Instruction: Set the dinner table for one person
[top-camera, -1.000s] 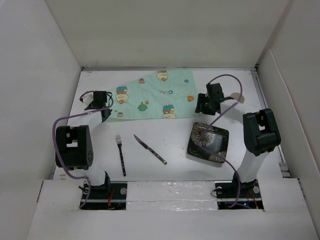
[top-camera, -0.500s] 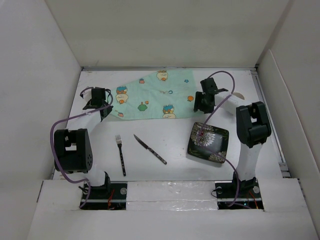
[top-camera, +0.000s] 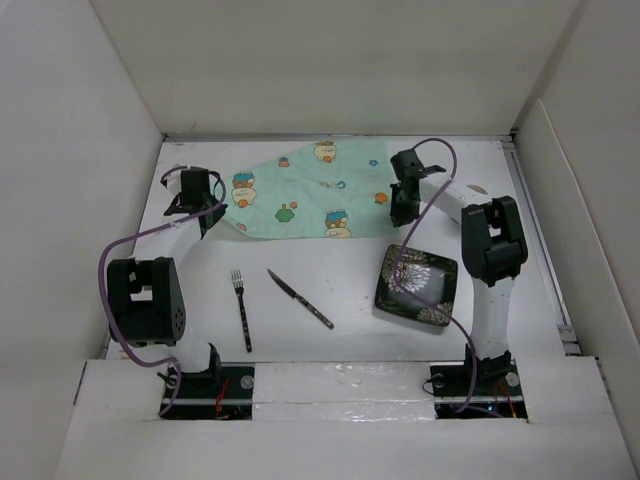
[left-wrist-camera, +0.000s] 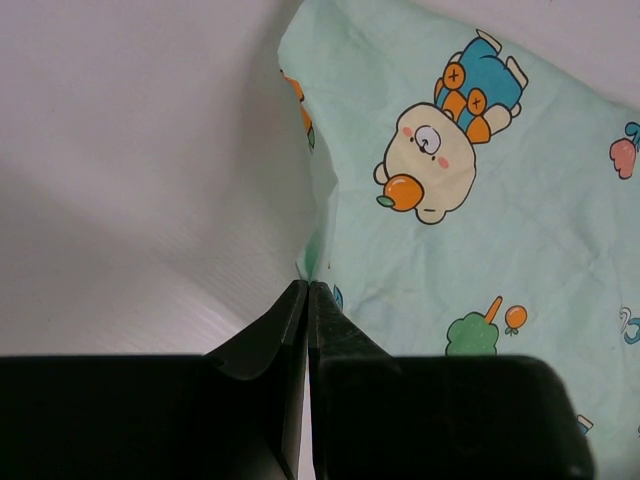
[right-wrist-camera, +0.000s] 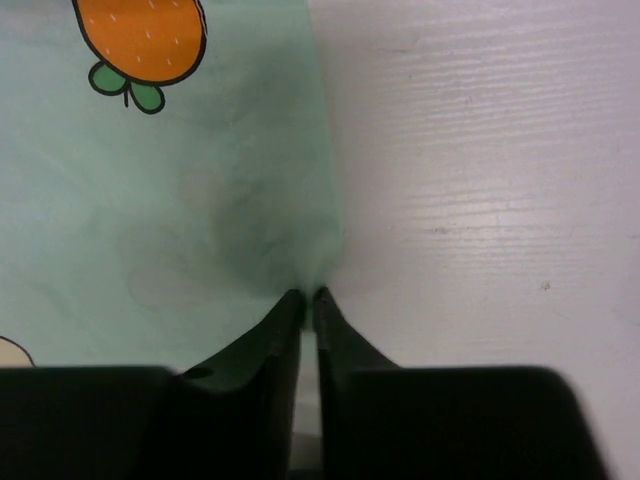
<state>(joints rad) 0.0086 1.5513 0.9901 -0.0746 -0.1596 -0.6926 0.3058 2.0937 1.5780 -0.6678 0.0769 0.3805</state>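
Observation:
A mint-green cartoon-print placemat (top-camera: 305, 190) lies at the back of the white dinner table (top-camera: 340, 335). My left gripper (top-camera: 213, 222) is shut on the placemat's near left corner; the left wrist view shows the cloth (left-wrist-camera: 480, 200) rising in a fold into the closed tips (left-wrist-camera: 308, 284). At the placemat's right edge my right gripper (top-camera: 398, 214) is shut on the cloth, which puckers (right-wrist-camera: 200, 200) at the pinched tips (right-wrist-camera: 307, 295). In front of the placemat lie a fork (top-camera: 241, 310), a knife (top-camera: 300, 298) and a dark flowered square plate (top-camera: 417, 285).
White panels wall the table on the left, back and right. A small pale object (top-camera: 479, 190) shows partly behind the right arm. Both arms' purple cables loop over the table near the grippers.
My right gripper has stayed at the placemat's right edge and its jaws have closed on the cloth. The left gripper has stayed shut on its corner.

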